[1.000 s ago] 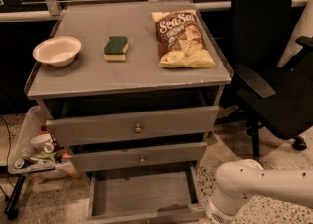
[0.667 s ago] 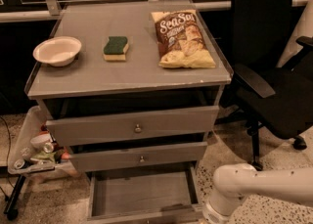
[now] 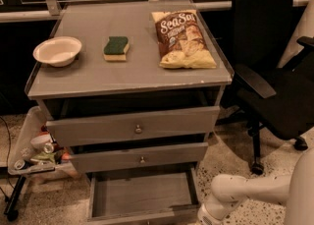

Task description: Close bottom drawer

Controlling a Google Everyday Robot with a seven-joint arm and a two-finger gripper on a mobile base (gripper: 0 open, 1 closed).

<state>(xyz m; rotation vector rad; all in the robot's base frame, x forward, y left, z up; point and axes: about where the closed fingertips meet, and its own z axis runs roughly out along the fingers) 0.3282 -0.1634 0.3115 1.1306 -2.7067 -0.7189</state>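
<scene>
The bottom drawer (image 3: 142,194) is the lowest of the grey cabinet's three drawers. It stands pulled out, and its shallow grey tray is open to view and empty. Its front panel lies along the bottom edge of the view, and its knob is hidden. My white arm (image 3: 240,189) reaches in from the lower right and bends down to the drawer's right front corner. My gripper is below the bottom edge of the view, at the end of that arm.
The middle drawer (image 3: 140,157) and top drawer (image 3: 135,126) stand slightly out. On the cabinet top (image 3: 83,79) are a white bowl (image 3: 57,50), a sponge (image 3: 116,48) and a chip bag (image 3: 182,38). A black office chair (image 3: 274,81) stands to the right. A cluttered tray (image 3: 32,153) is at the left.
My arm has shifted slightly left and down toward the drawer's right front corner. The bottom drawer is open as far as before.
</scene>
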